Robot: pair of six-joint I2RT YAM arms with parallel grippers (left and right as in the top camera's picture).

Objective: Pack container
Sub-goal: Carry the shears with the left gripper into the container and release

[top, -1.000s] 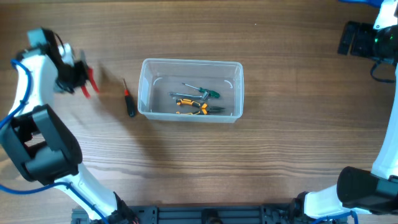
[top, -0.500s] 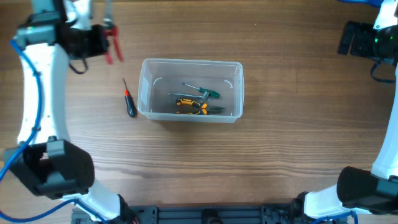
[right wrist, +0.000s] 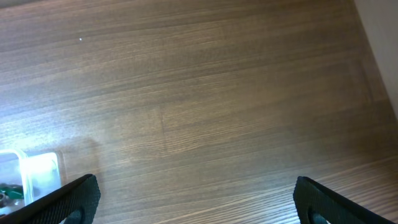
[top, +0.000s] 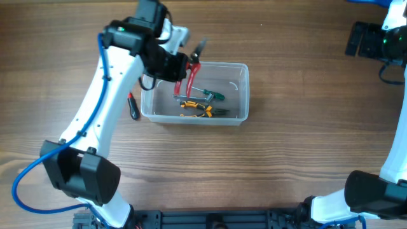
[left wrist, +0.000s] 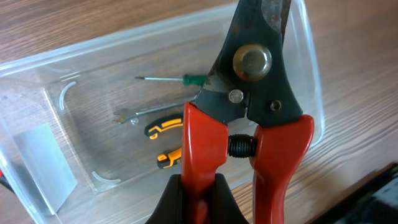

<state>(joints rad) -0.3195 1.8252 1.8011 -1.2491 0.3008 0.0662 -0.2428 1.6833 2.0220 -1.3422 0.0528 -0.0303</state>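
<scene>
The wood-grain worktop (top: pixel 286 159) carries 2 things: the clear container (top: pixel 244 95) and 1 red-and-black screwdriver (top: pixel 133 111), lying just left of the container, not touching its wall.

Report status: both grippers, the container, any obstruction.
Left gripper shut on red pruning shears, over container. Right gripper open, empty, far off. Green screwdriver and yellow pliers lie inside, beneath shears. Red-black screwdriver on table outside.
</scene>
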